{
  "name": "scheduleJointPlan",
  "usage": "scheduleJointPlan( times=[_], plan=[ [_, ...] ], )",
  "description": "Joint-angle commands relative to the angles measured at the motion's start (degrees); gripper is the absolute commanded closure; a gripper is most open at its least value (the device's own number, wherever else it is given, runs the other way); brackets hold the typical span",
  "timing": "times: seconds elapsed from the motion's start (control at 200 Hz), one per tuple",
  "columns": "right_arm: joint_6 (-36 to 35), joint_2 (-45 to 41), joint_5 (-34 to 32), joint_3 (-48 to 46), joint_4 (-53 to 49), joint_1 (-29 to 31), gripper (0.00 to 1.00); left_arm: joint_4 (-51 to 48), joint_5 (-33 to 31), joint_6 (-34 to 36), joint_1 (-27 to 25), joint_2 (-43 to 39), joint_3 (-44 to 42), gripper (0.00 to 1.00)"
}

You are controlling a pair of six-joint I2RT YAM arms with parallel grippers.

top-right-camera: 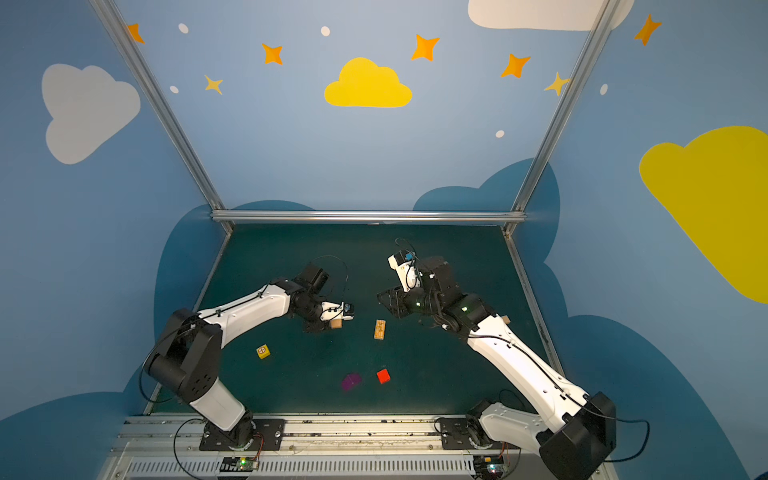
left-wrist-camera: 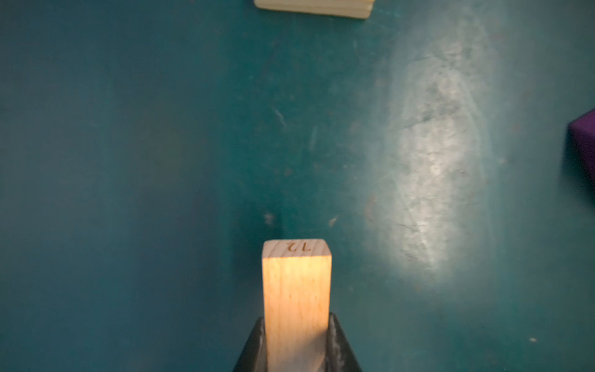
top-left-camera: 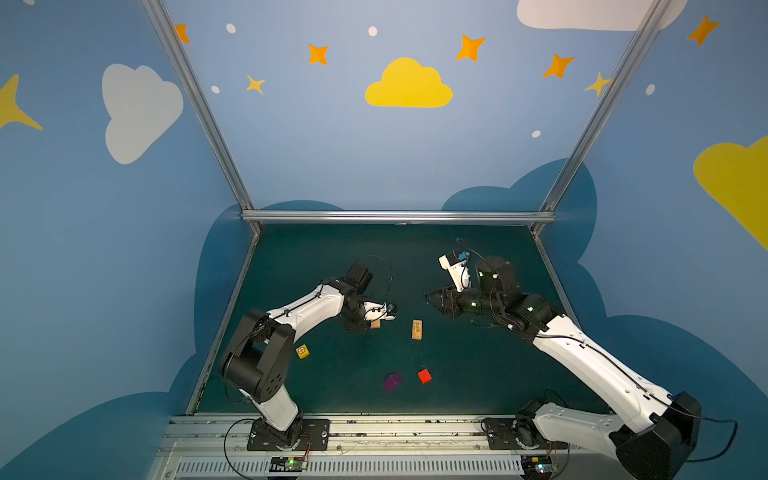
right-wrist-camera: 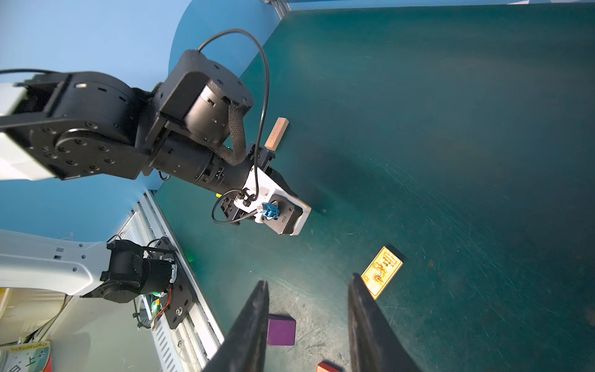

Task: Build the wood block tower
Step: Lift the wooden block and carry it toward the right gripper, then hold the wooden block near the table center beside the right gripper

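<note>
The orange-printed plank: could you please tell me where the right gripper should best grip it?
Probably across its two long edges at mid-length, coming from straight above: the orange-printed plank lies flat, print up, nothing touching it, and the right gripper stands open.

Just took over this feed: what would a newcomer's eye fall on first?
The left pincer, shut on a plain wooden plank, left of centre over the green table. Next, the orange-printed plank lying flat mid-table, with the yellow cube, purple cube and red cube scattered nearer the front. The right pincer hangs open and empty.
</note>
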State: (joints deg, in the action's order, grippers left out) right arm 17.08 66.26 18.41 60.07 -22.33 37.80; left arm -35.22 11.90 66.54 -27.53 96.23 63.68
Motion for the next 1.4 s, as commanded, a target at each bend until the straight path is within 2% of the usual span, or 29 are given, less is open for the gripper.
scheduleJointPlan(
  times=[0.0,0.155,0.32,0.971,1.397],
  plan=[
    [-0.98,0.26,-0.8,1.35,1.24,0.6,0.63,0.67,-3.22,2.97,-0.07,2.43,2.83,0.88],
    [-1.13,-0.47,-1.89,0.54,1.16,0.69,0.63,-2.88,-5.98,5.19,0.54,7.25,5.7,0.87],
    [-1.27,-0.56,-1.98,-0.36,1.59,0.69,0.63,-9.62,-3.16,6.39,2.68,10.97,12.78,0.86],
    [-1.79,3.54,-0.47,2.73,2.58,1.29,0.63,-12.83,-1.01,12.53,3.91,17.47,20.77,0.86],
    [-2.93,4.23,-0.39,4.76,1.62,1.4,0.63,-15.4,-0.87,10.88,4.09,20.74,24.34,0.82]
  ],
)
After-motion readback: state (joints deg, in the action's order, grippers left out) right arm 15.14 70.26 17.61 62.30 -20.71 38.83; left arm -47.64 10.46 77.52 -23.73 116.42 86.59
